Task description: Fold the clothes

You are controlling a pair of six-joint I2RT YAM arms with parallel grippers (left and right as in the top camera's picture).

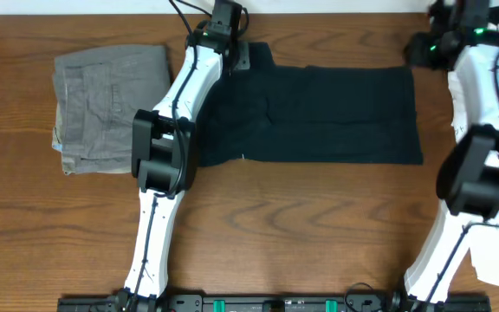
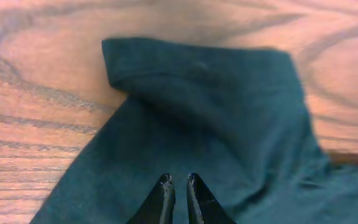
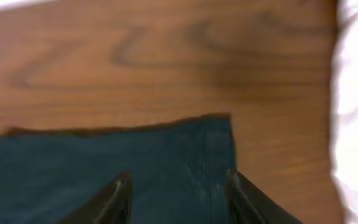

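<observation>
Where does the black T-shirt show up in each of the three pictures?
Overhead: the T-shirt lies spread flat in the upper middle of the picture.
Left wrist: the T-shirt fills the centre and bottom, with one sleeve reaching up to the left.
Right wrist: the T-shirt covers the lower left, its corner near the centre.
Shared landmark: the wooden table lies under it in every view.

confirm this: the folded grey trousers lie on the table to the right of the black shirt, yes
No. The folded grey trousers lie on the table to the left of the black shirt, not the right, as the overhead view shows.
</observation>
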